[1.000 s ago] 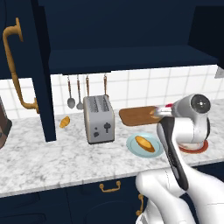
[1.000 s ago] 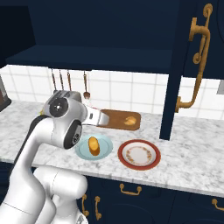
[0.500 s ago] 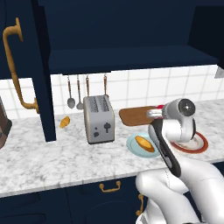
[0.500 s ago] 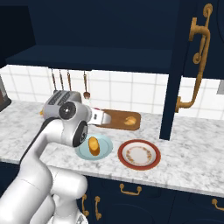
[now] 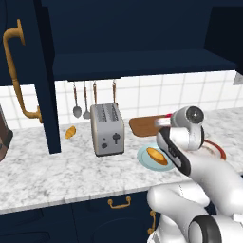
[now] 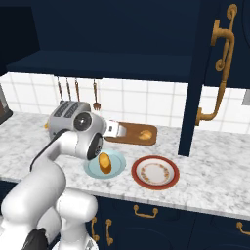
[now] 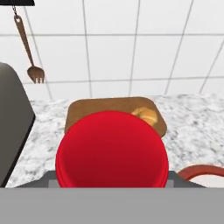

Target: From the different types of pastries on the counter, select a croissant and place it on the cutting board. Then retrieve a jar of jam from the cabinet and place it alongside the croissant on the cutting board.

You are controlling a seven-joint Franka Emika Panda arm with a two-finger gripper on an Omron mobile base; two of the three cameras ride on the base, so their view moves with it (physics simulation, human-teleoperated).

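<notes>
The gripper point(image 6: 118, 129) holds a jar whose round, smooth red lid point(image 7: 112, 148) hides its fingertips and covers the near part of the rounded wooden cutting board point(image 7: 87, 109). At one o'clock past the lid, the lumpy tan croissant point(image 7: 147, 115) lies on the board's right part, half-hidden. The red-rimmed plate point(image 7: 205, 172) is cut off at four o'clock.

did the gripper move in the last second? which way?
Yes. In the left base view the wrist and gripper have drifted left along the cutting board, toward the toaster, carrying a red-lidded object.
</notes>
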